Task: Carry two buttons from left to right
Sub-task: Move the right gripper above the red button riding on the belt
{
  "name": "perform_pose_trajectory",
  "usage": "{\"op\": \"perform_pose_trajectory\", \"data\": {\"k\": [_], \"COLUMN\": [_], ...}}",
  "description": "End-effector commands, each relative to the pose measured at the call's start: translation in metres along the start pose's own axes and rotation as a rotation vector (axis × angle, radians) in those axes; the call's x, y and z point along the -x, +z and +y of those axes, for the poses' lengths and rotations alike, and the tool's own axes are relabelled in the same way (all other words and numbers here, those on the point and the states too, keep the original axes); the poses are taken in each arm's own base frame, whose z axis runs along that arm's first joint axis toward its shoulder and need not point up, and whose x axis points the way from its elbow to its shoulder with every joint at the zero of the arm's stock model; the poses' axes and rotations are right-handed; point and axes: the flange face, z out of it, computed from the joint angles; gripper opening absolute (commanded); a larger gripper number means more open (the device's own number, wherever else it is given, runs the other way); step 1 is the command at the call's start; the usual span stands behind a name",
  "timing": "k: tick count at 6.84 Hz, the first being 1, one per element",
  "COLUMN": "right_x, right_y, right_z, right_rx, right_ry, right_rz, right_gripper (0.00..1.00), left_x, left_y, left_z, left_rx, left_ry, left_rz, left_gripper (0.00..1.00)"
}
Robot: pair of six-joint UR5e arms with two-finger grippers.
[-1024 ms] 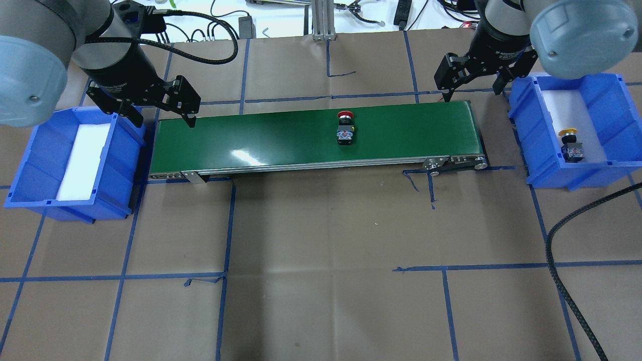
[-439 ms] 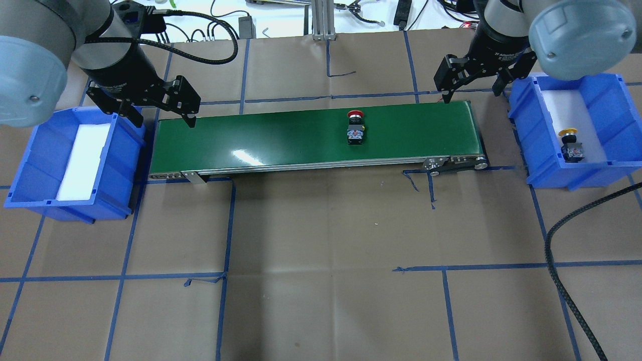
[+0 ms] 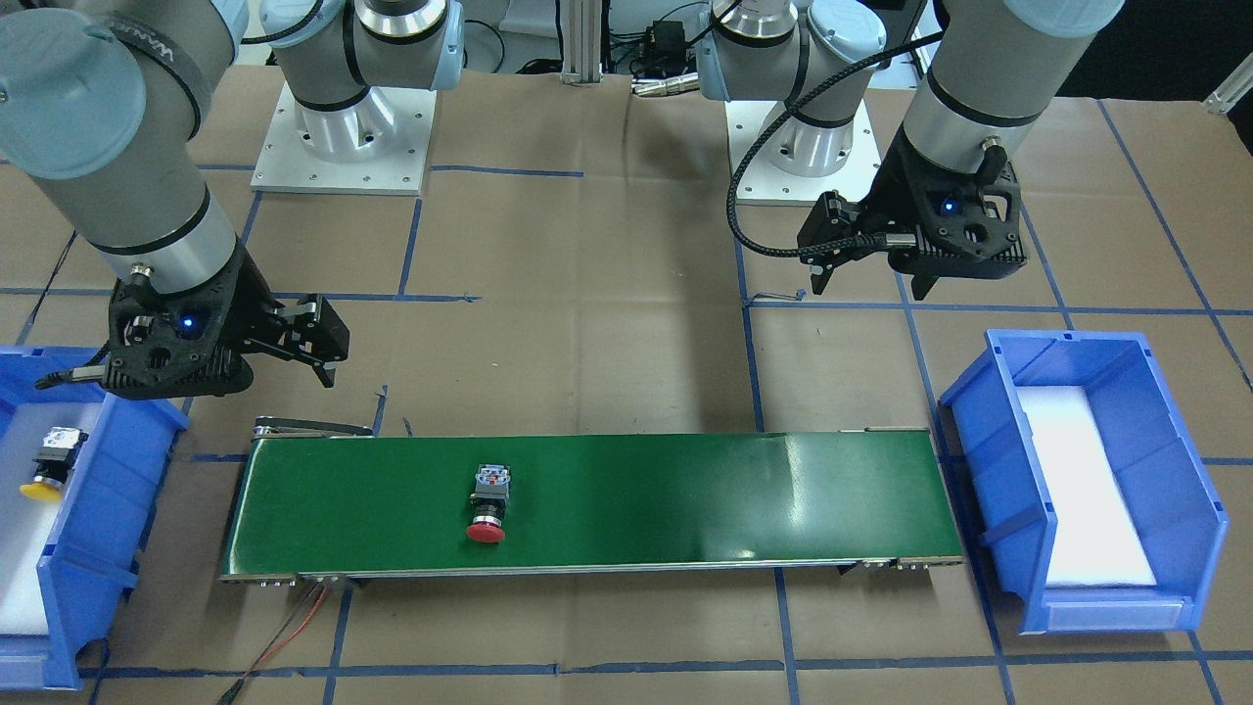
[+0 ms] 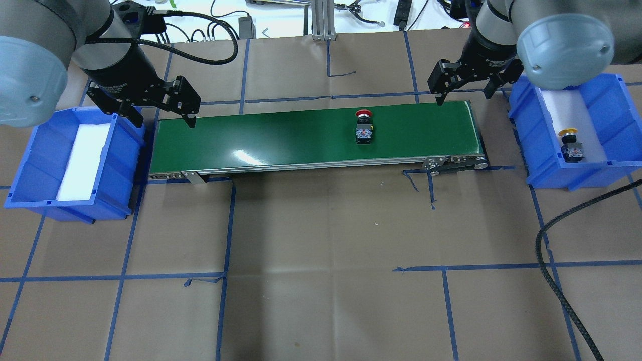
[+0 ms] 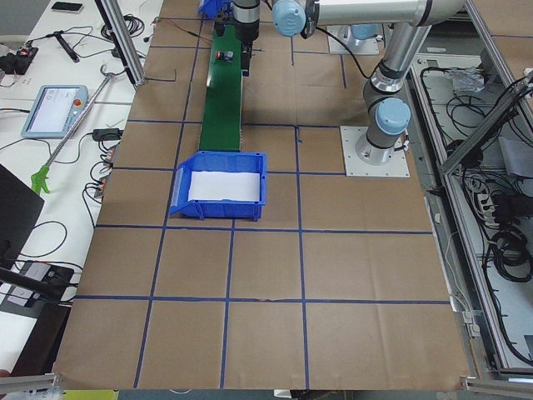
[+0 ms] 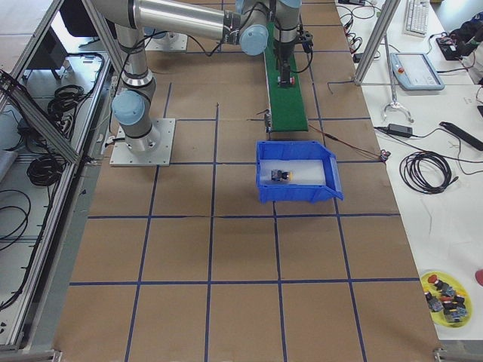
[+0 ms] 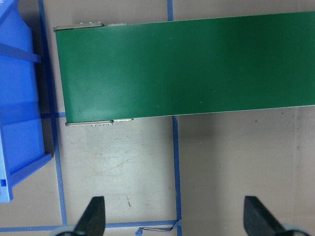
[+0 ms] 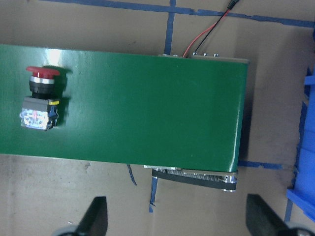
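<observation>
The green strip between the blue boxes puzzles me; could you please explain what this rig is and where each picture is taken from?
It is a robot with two arms at a paper-covered table, each ending in a two-finger claw. Two pictures look down on it, one from overhead and one facing the robot; two look along the table from its ends; two come from cameras on the wrists. The strip is a green conveyor belt. The red button lies on it; the yellow button lies in the right bin. The left claw and right claw hover open near the belt's ends, holding nothing.
</observation>
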Motion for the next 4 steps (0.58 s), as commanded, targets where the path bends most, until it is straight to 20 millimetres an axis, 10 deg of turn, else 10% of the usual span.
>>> {"op": "perform_pose_trajectory", "data": {"k": [1, 4], "right_x": [0.001, 0.009], "right_y": [0.029, 0.065], "right_z": [-0.007, -0.022], "right_rx": [-0.102, -0.065], "right_ry": [0.012, 0.140], "right_rz": [0.010, -0.081], "right_gripper": [1.00, 1.00], "left_x": [0.000, -0.001], "left_y": [0.000, 0.000], "left_z": [0.000, 0.000], "left_rx": [-0.001, -0.001], "left_ry": [0.001, 0.003], "left_rz": [0.000, 0.000], "left_gripper": [0.99, 0.99]}}
